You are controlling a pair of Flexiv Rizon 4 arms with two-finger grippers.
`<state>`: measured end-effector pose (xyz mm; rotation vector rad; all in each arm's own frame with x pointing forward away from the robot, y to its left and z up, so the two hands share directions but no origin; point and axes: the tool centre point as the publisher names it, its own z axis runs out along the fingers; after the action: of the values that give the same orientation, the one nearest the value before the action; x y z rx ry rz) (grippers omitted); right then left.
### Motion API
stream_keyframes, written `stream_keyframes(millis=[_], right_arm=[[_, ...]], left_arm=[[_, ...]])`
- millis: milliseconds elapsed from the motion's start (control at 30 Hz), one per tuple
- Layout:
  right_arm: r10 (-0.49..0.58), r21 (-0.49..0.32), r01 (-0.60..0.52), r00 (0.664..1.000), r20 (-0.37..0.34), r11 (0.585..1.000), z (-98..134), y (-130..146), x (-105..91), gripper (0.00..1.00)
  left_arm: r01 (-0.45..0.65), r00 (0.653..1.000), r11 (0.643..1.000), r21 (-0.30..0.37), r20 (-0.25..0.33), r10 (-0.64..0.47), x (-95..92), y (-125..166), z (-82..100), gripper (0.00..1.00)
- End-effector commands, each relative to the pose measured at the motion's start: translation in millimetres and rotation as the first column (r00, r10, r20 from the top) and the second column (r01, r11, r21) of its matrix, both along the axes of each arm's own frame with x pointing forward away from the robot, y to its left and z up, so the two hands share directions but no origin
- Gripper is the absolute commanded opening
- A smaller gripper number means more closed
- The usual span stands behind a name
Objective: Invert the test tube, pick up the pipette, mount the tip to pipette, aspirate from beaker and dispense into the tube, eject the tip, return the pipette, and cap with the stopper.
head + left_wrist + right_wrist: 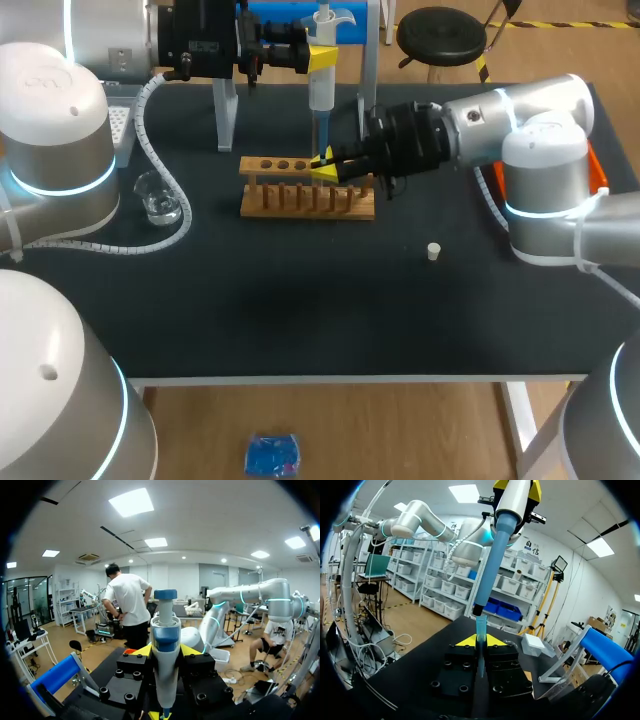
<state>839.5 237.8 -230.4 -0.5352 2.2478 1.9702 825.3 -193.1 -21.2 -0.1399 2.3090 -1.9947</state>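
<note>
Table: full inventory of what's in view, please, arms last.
pipette: 1, white and blue, upright in the left gripper, above the rack
test tube: 1, bluish clear, in the right gripper, under the pipette's end
rack: 1, wooden, mid-table
beaker: 1, clear glass, left of the rack
stopper: 1, white, right of the rack, alone
stand: 1, pale, behind the rack
tip box: 1, pale grey, behind the beaker, partly hidden
orange item: 1, behind the right arm, mostly hidden
left gripper: shut on the pipette
right gripper: shut on the test tube
</note>
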Motion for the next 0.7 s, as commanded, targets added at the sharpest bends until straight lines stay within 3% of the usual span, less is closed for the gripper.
stream_keyframes(millis=[33, 700], right_arm=[[0.002, 0.002, -0.002, 1.000, 0.003, 1.000, 2.6, -0.2, -2.6, 0.00], [0.006, 0.010, -0.006, 1.000, -0.015, 1.000, 1.3, -0.8, -7.6, 0.00]], left_arm=[[0.003, 1.000, 1.000, 0.002, -0.001, -0.003, 0.8, -0.1, 0.6, 0.00], [0.003, 1.000, 1.000, 0.002, -0.001, -0.003, 0.8, -0.1, 0.6, 0.00]])
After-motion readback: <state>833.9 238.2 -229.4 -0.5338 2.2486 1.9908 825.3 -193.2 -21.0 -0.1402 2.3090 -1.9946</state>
